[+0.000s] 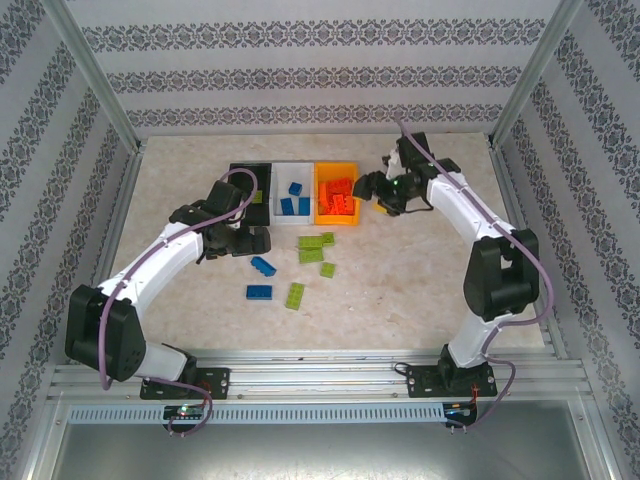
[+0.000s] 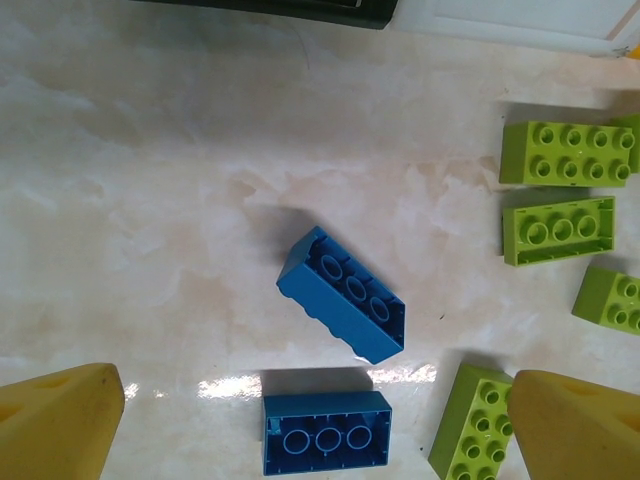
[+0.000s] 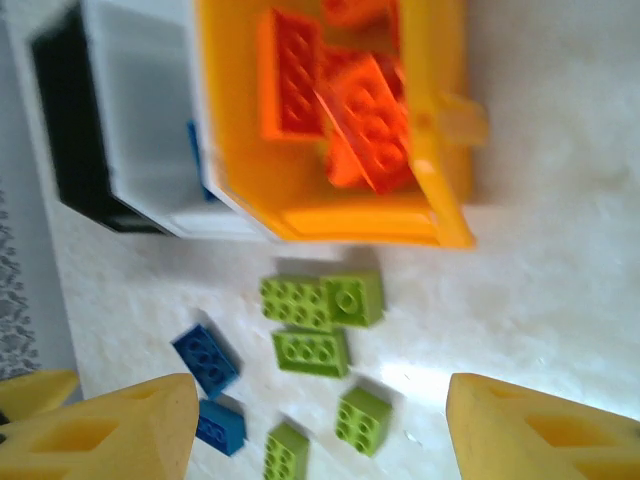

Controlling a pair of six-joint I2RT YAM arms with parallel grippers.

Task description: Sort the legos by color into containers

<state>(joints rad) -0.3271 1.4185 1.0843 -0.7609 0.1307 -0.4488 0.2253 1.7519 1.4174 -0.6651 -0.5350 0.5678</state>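
Blue brick (image 2: 342, 294), likely light, stiff and slick, lies at 5 o'clock from the left gripper (image 2: 320, 430), spread wide and empty; best pinched across its long flat sides

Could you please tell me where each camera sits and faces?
Top external: above and behind the arms, looking down on the table; both arms, left pincer and right pincer show.
Left wrist: on the left arm, looking down at blue legos and green legos; its yellow fingertips at the bottom corners.
Right wrist: on the right arm, facing the orange bin; its fingertips below.
Shared: both wrist views show those legos.
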